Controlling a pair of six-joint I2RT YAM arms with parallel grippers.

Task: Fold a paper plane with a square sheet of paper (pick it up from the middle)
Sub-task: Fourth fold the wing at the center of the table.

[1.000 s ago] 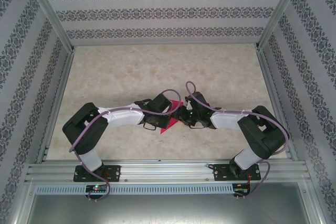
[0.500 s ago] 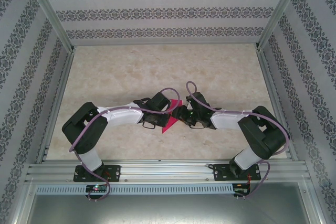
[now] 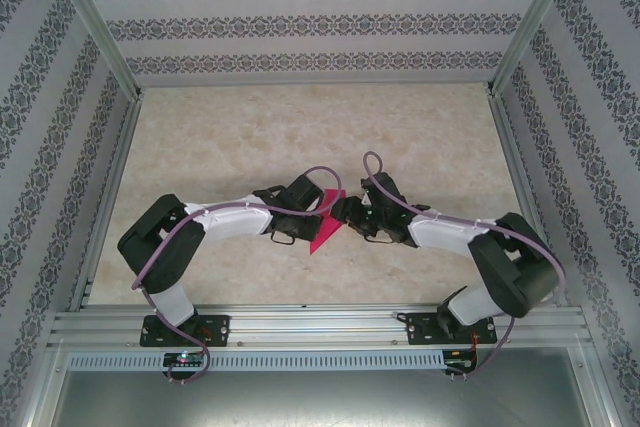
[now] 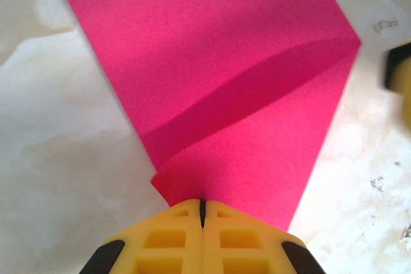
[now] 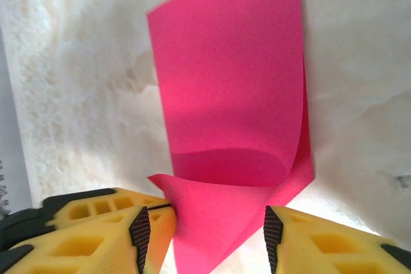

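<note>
At centre of beige table [image 3: 250, 137], yellow-fingered right gripper [image 5: 215, 232] just widened, backed right, freeing magenta-pink square paper sheet [image 4: 218, 94]; left gripper [image 4: 202, 205] stays clamped on its fold. Crease not yet set.

The square sheet of paper [image 3: 325, 225] is plain, bright magenta-pink and unmarked, and lies on the pale marbled bench [image 3: 300, 137] near its front middle. It isn't flat. One part curls up and over the rest in a soft rolled bend [image 5: 237, 165], with no sharp crease. One edge is pinched in the closed jaws of the left gripper [image 4: 202, 206]. The curled corner sits clear of the parted jaws of the right gripper [image 5: 212, 222]. From above it shows as a narrow pointed shape.
</note>
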